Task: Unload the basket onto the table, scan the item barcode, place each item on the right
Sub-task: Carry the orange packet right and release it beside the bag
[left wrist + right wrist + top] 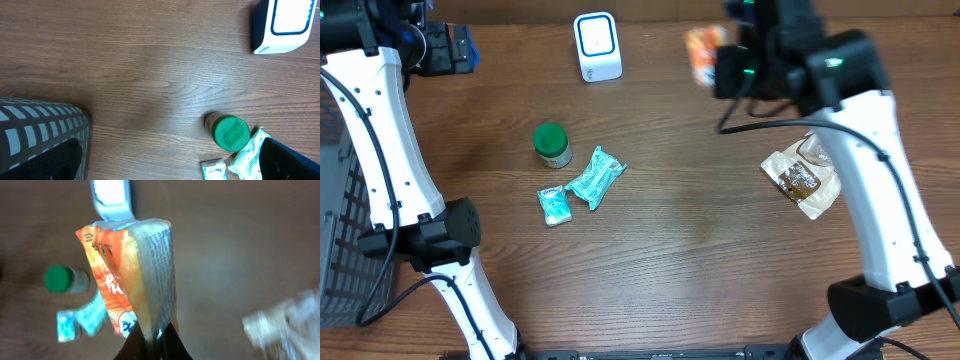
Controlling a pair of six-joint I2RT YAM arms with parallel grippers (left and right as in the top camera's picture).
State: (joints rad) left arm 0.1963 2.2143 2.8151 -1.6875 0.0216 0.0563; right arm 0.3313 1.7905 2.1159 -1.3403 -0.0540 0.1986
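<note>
My right gripper (152,335) is shut on the lower end of an orange snack packet (135,275) and holds it up in the air. In the overhead view the packet (700,52) shows blurred at the back of the table, right of the white and blue scanner (597,45). In the right wrist view the scanner (112,197) lies just beyond the packet's top edge. I see no barcode on the packet's visible faces. My left gripper (445,48) stands open and empty at the far left back; its dark fingers (290,162) frame part of the table in the left wrist view.
A green-lidded bottle (552,143) stands left of centre, with a teal packet (595,177) and a smaller teal packet (554,205) beside it. A clear bag with brown contents (802,178) lies at the right. A grey basket (340,230) sits off the left edge.
</note>
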